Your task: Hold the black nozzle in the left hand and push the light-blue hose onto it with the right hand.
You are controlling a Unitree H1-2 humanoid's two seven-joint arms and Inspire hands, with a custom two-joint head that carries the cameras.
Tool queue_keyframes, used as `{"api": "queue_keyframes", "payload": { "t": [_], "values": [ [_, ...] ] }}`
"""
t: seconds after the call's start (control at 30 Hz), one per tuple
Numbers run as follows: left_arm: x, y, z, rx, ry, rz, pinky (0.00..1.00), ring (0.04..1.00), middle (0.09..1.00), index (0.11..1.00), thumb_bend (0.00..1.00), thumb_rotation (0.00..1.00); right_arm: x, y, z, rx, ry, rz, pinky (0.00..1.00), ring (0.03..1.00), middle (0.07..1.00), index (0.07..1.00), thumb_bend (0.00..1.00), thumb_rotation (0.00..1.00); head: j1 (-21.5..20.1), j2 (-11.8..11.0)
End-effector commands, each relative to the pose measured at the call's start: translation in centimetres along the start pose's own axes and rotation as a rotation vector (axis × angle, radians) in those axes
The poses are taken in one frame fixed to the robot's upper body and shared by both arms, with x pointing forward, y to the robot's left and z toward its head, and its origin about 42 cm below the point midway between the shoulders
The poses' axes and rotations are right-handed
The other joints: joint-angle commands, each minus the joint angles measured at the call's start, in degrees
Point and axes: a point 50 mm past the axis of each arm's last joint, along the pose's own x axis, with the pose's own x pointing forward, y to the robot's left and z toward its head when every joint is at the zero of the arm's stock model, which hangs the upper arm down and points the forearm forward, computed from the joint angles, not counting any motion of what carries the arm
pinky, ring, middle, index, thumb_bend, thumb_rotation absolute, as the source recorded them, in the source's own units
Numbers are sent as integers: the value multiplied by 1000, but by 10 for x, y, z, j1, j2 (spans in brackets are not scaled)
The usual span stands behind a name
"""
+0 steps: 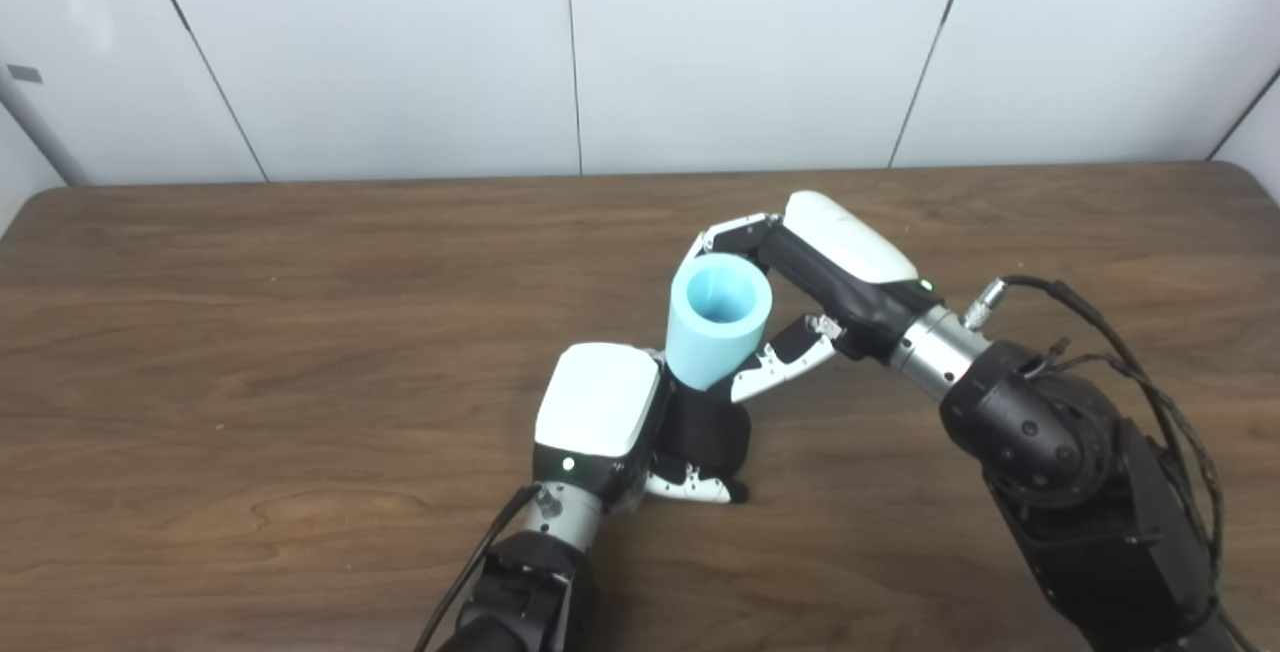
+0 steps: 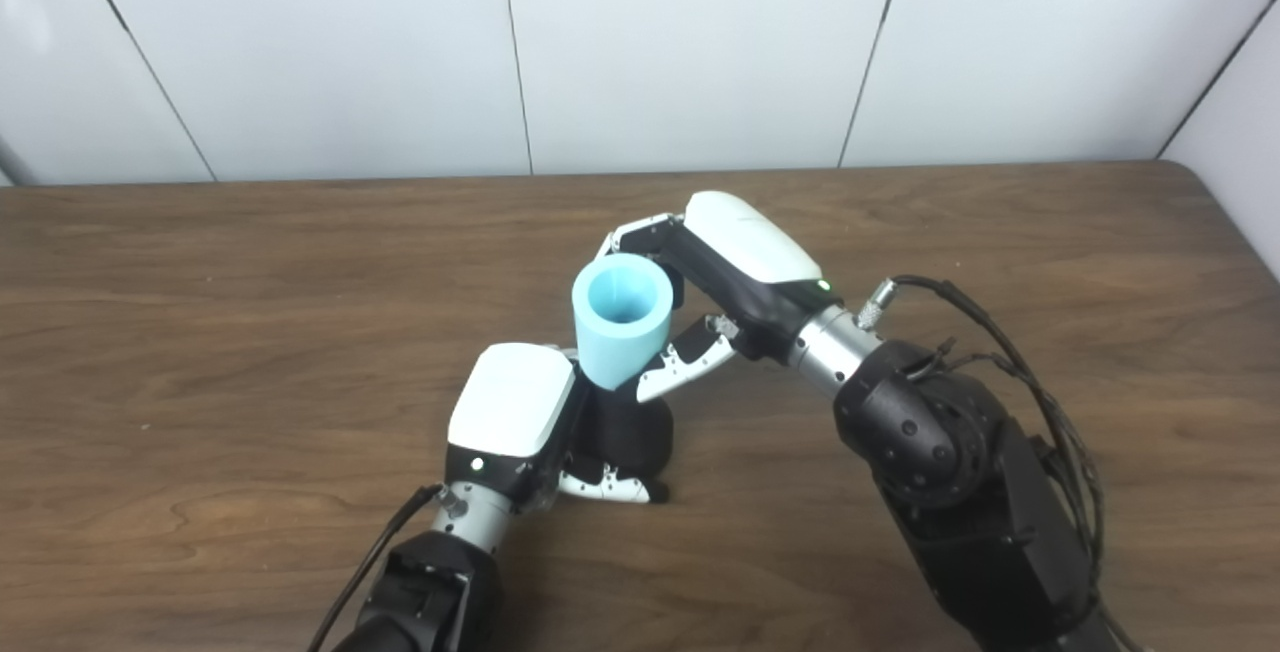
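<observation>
Left hand (image 1: 600, 412) clasped round the black nozzle (image 1: 705, 427), right hand (image 1: 830, 267) gripping the light-blue hose (image 1: 715, 322) upright atop it

Light-blue hose (image 1: 718, 320) upright, seated on black nozzle (image 1: 705, 427).

dark wood-grain table (image 1: 250, 352) — pale panelled wall (image 1: 400, 42) behind it.
</observation>
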Motion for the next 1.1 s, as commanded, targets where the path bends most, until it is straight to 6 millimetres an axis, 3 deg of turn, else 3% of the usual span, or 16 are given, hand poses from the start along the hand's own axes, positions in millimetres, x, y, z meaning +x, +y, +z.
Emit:
{"api": "queue_keyframes", "payload": {
  "t": [0.0, 0.47, 0.8, 0.93, 1.07],
  "values": [
    [-15, -32, 15, -62, -26, -217, 568, 563, 504, 481, 523, 0, -1, 5, -8, -5, 25, 35, 371, 383, 496, 536, 496, 0, 0, 1],
    [-17, -33, 16, -63, -26, -216, 571, 574, 520, 476, 521, 0, 2, 10, -17, 116, 58, 42, 344, 387, 494, 535, 495, 0, -3, 2],
    [-18, -36, 18, -69, -25, -224, 578, 572, 532, 470, 519, 0, 6, 1, -23, 267, 147, 59, 295, 396, 501, 559, 489, 0, -1, 3],
    [-18, -36, 18, -72, -25, -224, 527, 529, 487, 483, 525, 0, 8, -1, -24, 291, 162, 77, 300, 397, 501, 557, 490, 0, 0, 5],
    [-18, -35, 18, -76, -22, -226, 564, 561, 518, 477, 521, 0, 8, -2, -24, 280, 164, 89, 300, 400, 503, 554, 491, 0, 0, 8]
  ]
}}
